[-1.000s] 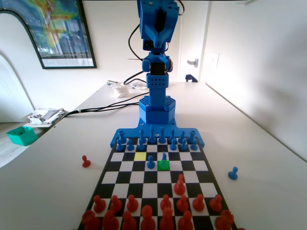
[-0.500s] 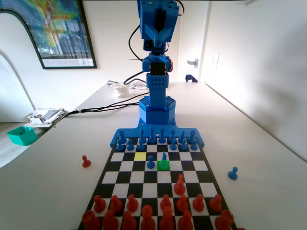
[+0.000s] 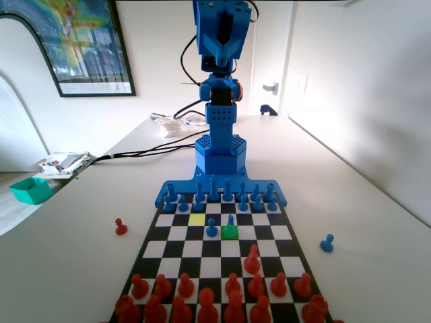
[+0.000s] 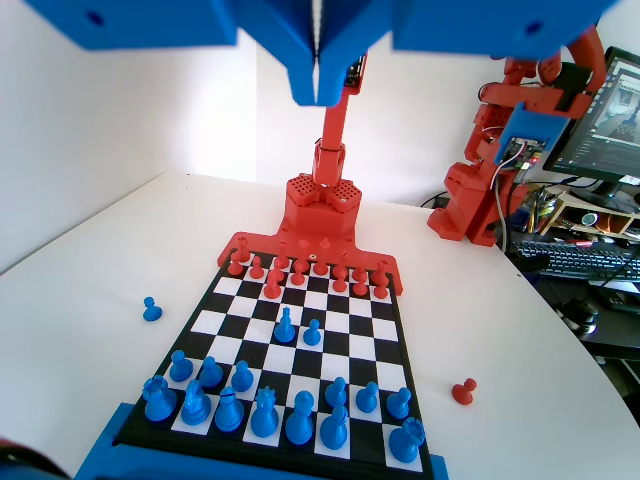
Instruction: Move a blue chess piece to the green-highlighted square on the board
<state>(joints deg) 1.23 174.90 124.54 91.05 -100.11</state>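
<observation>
- Gripper (image 4: 316, 85) is up high above the board (image 3: 283, 232), its jaws pressed together with just a thin seam between them, holding nothing and touching nothing
- In the fixed view the blue arm (image 3: 220, 101) stands tall at the far end of the desk (image 3: 363, 202)
- The blue chess piece (image 3: 230, 220) stands on the green-highlighted square (image 3: 229, 233), upright
- A round-headed blue pawn (image 3: 211, 228) stands just beside it, to the left in the fixed view, on the next square
- In the wrist view the same slender piece (image 4: 286, 326) sits left of that pawn (image 4: 312, 332), well below the shut jaws
</observation>
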